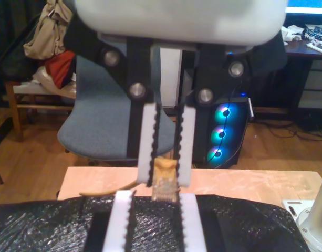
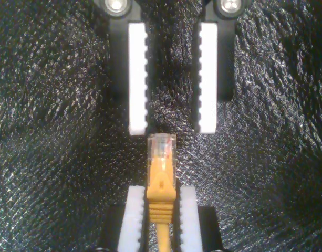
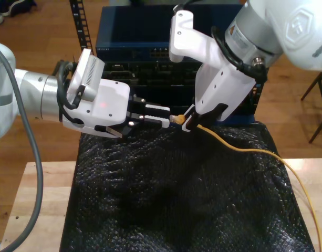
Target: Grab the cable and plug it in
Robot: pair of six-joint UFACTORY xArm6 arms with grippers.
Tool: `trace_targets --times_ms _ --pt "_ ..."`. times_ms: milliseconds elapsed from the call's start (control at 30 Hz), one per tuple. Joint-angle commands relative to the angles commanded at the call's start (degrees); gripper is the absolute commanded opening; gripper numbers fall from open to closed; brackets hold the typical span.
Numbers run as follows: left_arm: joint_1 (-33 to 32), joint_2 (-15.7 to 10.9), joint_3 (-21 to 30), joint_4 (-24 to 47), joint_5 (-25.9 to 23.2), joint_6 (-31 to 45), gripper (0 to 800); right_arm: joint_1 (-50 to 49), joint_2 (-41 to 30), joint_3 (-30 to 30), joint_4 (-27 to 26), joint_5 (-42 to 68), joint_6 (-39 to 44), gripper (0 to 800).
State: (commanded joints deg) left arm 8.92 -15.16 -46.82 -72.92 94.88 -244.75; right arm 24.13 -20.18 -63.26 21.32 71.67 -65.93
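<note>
The cable (image 3: 239, 149) is thin and yellow-orange, trailing over the black mat to the exterior view's right. My first gripper (image 1: 165, 181) is shut on the boot just behind its clear plug (image 1: 165, 193), held a little above the mat. This is the arm at the exterior view's right, first gripper (image 3: 188, 122). My second gripper (image 2: 172, 128) is open, and the plug (image 2: 162, 149) points at the gap between its white toothed fingers (image 2: 137, 79) without touching them. In the exterior view my second gripper (image 3: 166, 115) comes from the left, its tips just short of the plug (image 3: 176, 119).
A black textured mat (image 3: 166, 199) covers the wooden table (image 3: 40, 210). A dark blue rack of network gear (image 3: 145, 47) stands behind the grippers. Beyond the table are a grey chair (image 1: 97, 121) and a computer tower with lit fans (image 1: 224, 131).
</note>
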Motion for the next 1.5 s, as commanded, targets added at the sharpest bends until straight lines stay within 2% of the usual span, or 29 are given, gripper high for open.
trace_targets --times_ms 733,1267,1367,1500 --pt "-0.4 0.3 -0.1 0.0 0.4 0.4 189 0.2 0.1 0.0 0.1 0.0 0.0 4" --pt "-1.1 0.3 0.0 0.0 0.4 0.3 162 0.2 0.2 -0.1 0.1 0.0 0.0 4" --pt "-1.1 0.2 -0.1 0.0 0.4 0.4 139 0.2 0.2 -0.1 0.1 0.0 0.0 4" --pt "-1.1 0.2 0.0 0.0 0.4 0.4 69 0.2 0.2 0.0 0.1 0.0 0.0 4"
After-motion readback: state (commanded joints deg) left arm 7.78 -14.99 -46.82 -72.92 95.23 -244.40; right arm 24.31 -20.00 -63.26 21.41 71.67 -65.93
